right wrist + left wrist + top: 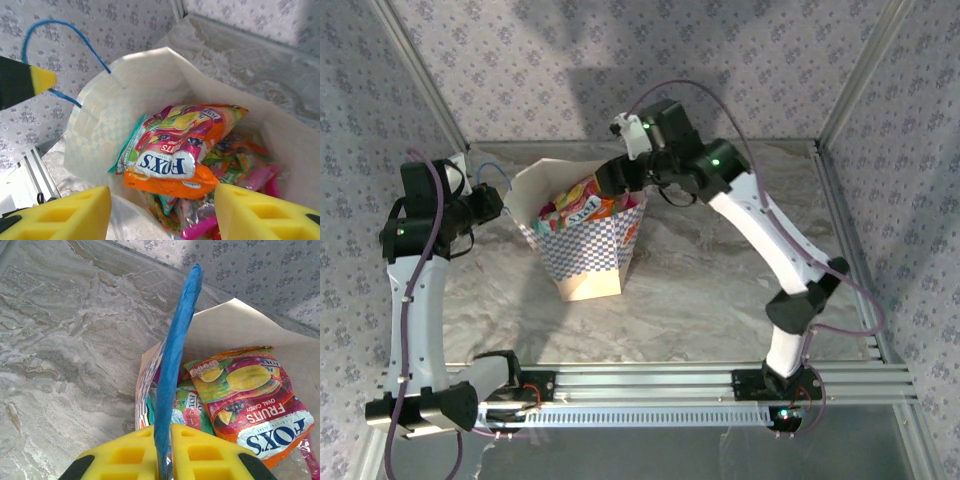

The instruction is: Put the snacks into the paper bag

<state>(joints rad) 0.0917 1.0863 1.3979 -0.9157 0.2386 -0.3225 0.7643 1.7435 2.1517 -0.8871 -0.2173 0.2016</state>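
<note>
The cream paper bag [582, 255] with its blue checkered band stands left of centre on the table, mouth open. Candy packets fill it. An orange Fox's packet [177, 155] lies on top, over a teal-white one [131, 150] and a multicoloured one with pink edges [250, 175]. My left gripper [166, 450] is shut on the bag's blue cord handle [175, 355] at the bag's left rim. My right gripper [162, 210] hangs open just above the bag's mouth, nothing between its yellow fingers [260, 215].
The marble-patterned table top [720, 290] lies bare around the bag. Aluminium frame rails [720, 380] run along the near edge, and patterned walls close in the back and sides.
</note>
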